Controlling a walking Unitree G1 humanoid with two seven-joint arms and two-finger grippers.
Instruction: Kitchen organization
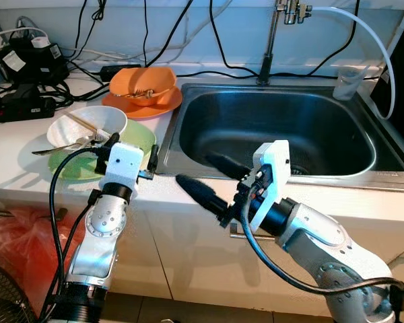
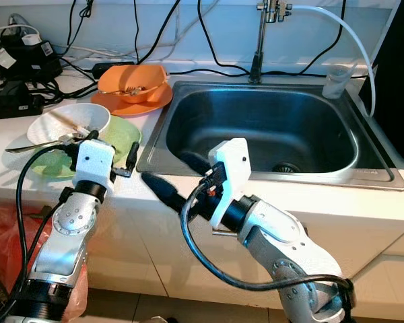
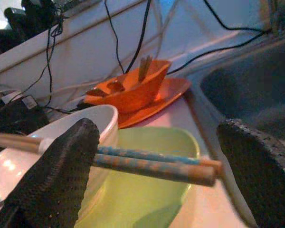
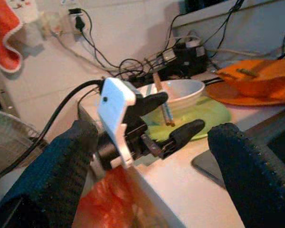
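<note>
The right claw (image 1: 203, 176) is nearest, hovering with its fingers apart at the sink's (image 1: 363, 131) front rim and pointing toward 9 o'clock. At 9 o'clock from it, the left claw (image 1: 131, 149) sits at the edge of the white surface (image 1: 13, 165), fingers apart on either side of a pair of chopsticks (image 3: 152, 164); contact can't be made out. The chopsticks lie across a white bowl (image 1: 87, 125), which also holds a spoon (image 1: 59, 146) and rests on a green plate (image 1: 140, 136). At 12 o'clock from there, an orange bowl (image 1: 143, 83) holding cutlery sits on an orange plate (image 1: 158, 105). A clear cup (image 1: 349, 82) stands at the sink's far right corner.
</note>
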